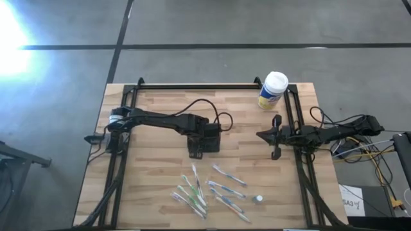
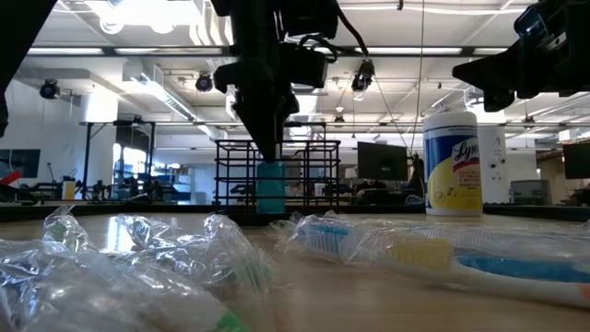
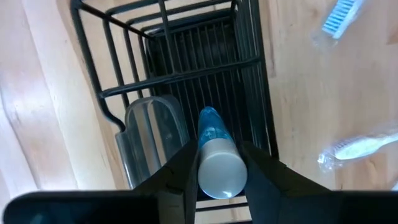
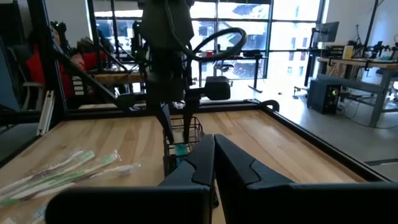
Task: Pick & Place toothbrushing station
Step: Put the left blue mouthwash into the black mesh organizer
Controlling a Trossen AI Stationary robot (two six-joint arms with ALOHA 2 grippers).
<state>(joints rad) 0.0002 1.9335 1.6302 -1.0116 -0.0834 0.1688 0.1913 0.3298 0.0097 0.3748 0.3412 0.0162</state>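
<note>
The toothbrushing station is a black wire organiser box standing mid-table; it also shows in the low view and the left wrist view. My left gripper hangs over it, shut on a blue tube with a white cap, which reaches down into a compartment. A clear cup sits in the neighbouring compartment. My right gripper is shut and empty, raised above the table to the right of the station. My left gripper pinches the tube's white cap end between its two fingers, one on each side. The fingers come from above, pointing down. The tube stands about upright below them, its blue end inside the organiser.
A yellow canister with a white lid stands at the far right. Several wrapped toothbrushes lie near the front edge, with a small white cap beside them. A black frame rail runs along the table's edges.
</note>
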